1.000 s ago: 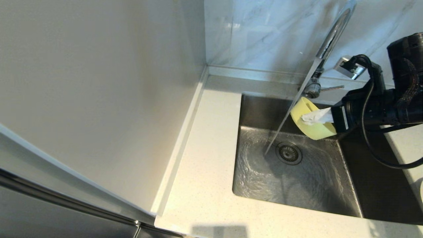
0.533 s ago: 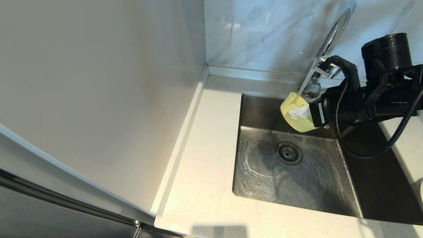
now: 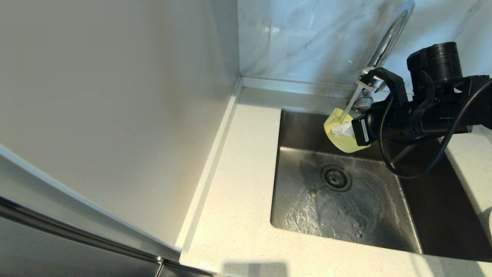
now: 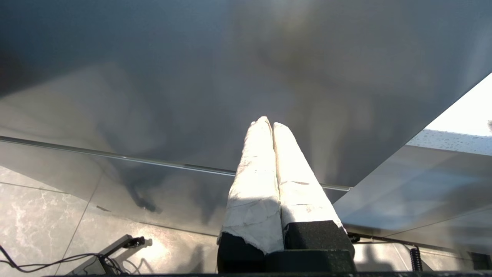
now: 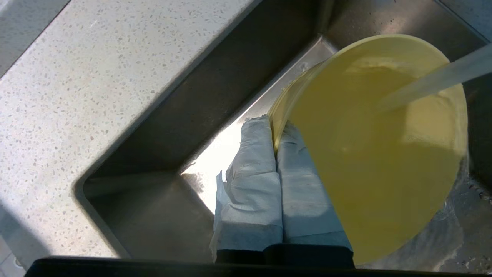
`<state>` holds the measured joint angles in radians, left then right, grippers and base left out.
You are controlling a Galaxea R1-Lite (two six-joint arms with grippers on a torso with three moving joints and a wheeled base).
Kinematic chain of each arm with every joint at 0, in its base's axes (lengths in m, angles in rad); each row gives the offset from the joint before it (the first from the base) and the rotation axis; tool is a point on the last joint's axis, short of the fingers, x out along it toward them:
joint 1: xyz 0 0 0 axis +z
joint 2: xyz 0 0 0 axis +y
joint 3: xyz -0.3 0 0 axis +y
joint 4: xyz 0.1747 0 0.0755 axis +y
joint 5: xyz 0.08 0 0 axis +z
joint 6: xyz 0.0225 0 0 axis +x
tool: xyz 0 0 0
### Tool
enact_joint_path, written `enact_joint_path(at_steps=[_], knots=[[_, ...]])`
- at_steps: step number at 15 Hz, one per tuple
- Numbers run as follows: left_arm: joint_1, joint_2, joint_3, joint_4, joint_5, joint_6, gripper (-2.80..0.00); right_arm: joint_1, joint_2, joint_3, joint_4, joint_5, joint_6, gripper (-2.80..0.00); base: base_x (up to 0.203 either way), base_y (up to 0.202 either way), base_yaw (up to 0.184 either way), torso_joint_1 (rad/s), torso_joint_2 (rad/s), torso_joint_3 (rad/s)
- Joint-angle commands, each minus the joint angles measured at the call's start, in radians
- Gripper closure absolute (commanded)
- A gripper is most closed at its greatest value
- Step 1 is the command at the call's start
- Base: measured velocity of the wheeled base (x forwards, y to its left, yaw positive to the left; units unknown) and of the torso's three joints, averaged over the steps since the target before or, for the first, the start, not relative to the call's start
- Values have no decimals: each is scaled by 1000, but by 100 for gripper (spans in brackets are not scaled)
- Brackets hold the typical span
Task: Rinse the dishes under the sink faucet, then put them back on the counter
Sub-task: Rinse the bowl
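My right gripper (image 3: 343,130) (image 5: 273,127) is shut on the rim of the pale-yellow bowl (image 3: 340,137) (image 5: 384,154), holding it tilted over the back of the steel sink (image 3: 303,204). The water stream (image 3: 350,104) from the chrome faucet (image 3: 388,36) runs into the bowl; in the right wrist view the water stream (image 5: 434,82) lands inside it. One finger sits inside the bowl, the other outside. The round drain (image 3: 336,178) lies below and in front of the bowl. My left gripper (image 4: 268,124) is shut and empty, parked away from the sink, outside the head view. Plate and chopstick are out of view.
The speckled counter (image 3: 238,184) borders the sink on the left and front, with a strip on the right (image 3: 467,157). A plain wall (image 3: 115,96) stands close on the left; the marble wall (image 3: 307,34) is behind. The faucet lever (image 3: 364,103) sits by the bowl.
My right arm carried the bowl left and toward the back, into the stream. The water that hit the sink floor beside the drain now falls into the bowl.
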<state>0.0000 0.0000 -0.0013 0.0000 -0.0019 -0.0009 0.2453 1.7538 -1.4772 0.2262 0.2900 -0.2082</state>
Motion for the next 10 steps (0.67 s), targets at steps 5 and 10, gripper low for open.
enact_joint_path(at_steps=[5,10], knots=[[-1,0,1,0,0,-1,0,-57,-13,21,7,-11,138,0,0,0,0,0,0,0],[0,0,0,0,0,-1,0,-187,-25,9,9,131,531,0,0,0,0,0,0,0]])
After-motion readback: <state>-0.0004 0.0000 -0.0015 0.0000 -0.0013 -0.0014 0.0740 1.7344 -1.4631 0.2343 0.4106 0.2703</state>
